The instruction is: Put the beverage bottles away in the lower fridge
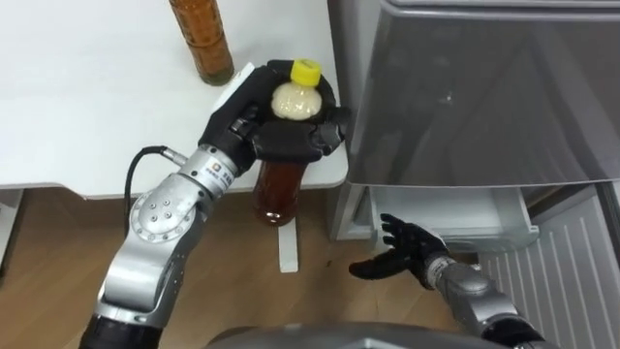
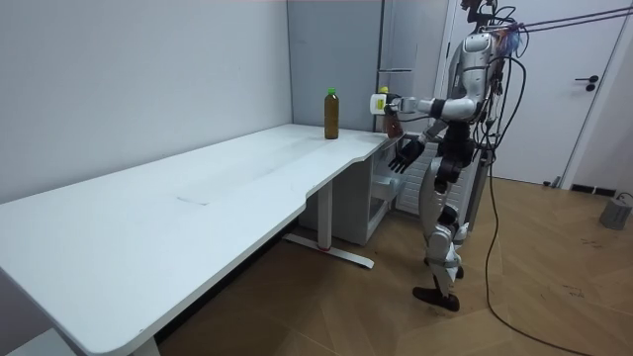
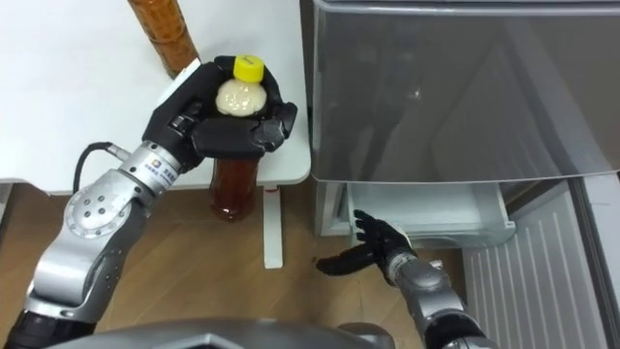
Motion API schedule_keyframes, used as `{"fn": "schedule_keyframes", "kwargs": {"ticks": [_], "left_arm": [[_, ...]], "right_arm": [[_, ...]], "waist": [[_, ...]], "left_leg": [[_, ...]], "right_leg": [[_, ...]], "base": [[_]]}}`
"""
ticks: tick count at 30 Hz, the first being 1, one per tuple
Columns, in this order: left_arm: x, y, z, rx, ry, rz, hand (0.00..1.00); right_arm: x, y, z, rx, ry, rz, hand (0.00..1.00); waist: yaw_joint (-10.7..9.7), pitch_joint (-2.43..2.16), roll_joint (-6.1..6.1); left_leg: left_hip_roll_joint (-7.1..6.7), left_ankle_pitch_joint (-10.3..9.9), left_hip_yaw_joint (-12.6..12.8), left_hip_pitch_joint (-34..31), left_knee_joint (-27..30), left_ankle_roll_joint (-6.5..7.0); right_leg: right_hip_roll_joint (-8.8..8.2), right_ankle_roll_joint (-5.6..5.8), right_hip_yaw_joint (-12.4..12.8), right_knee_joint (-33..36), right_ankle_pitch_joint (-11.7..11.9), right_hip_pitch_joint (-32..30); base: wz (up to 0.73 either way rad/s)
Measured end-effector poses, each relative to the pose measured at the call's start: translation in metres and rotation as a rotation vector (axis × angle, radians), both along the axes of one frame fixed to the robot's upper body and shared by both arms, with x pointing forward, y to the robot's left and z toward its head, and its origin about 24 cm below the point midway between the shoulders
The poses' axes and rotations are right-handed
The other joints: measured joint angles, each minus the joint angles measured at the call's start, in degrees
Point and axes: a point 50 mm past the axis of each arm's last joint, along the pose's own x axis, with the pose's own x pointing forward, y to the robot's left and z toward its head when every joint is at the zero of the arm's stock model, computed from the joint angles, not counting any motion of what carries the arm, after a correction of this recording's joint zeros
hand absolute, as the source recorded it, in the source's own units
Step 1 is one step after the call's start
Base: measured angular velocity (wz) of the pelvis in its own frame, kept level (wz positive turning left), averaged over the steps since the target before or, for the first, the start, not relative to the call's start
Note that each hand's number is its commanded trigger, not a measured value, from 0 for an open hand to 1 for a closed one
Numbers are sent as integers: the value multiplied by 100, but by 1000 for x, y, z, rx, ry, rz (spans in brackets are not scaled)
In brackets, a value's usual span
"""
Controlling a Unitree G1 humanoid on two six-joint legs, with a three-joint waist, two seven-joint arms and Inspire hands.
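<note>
My left hand [image 1: 281, 136] is shut on a drink bottle [image 1: 279, 189] with a yellow cap [image 1: 306, 71] and brown liquid, holding it upright just off the white table's [image 1: 97, 116] corner. A second brown drink bottle [image 1: 201, 39] stands on the table behind it. The grey fridge [image 1: 484, 97] is to the right; its lower compartment [image 1: 455, 208] is open. My right hand [image 1: 407, 247] hangs open, fingers spread, in front of that compartment. In the room view I stand facing the table's end and the fridge, left hand [image 2: 391, 104] raised with the bottle.
The lower fridge door [image 1: 572, 271] stands swung open at the right, its ribbed inner face showing. A white table leg [image 1: 288, 247] meets the wooden floor below the held bottle. A white door [image 2: 584, 89] is behind me in the room view.
</note>
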Motion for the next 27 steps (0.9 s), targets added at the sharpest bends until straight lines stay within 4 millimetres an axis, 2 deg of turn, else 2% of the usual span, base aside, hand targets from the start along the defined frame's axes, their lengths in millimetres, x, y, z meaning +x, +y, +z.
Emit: {"fn": "schedule_keyframes", "kwargs": {"ticks": [8,16,20,27], "left_arm": [[-6,2,-11,8,48,-8,100],[-10,-4,-14,14,64,-67,100],[-16,-11,-20,-5,99,-104,100],[-22,-10,-38,-9,181,-99,100]], "right_arm": [[10,26,17,142,-55,226,0],[11,42,33,259,-85,359,0],[12,48,38,311,-89,410,0],[10,52,40,371,-69,453,0]], "waist": [[32,-4,1],[112,-9,-18],[152,-13,-61],[175,-21,-167]], "left_leg": [[1,0,2,-36,35,0],[6,0,3,-79,65,0],[12,1,-4,-88,65,-1],[11,-1,-12,-125,85,-3]], "right_leg": [[-4,-2,23,43,1,-75],[-10,-2,19,109,1,-97],[0,-4,14,109,3,-89],[3,-5,12,108,3,-100]], "base": [[-2],[0],[1],[1]]}}
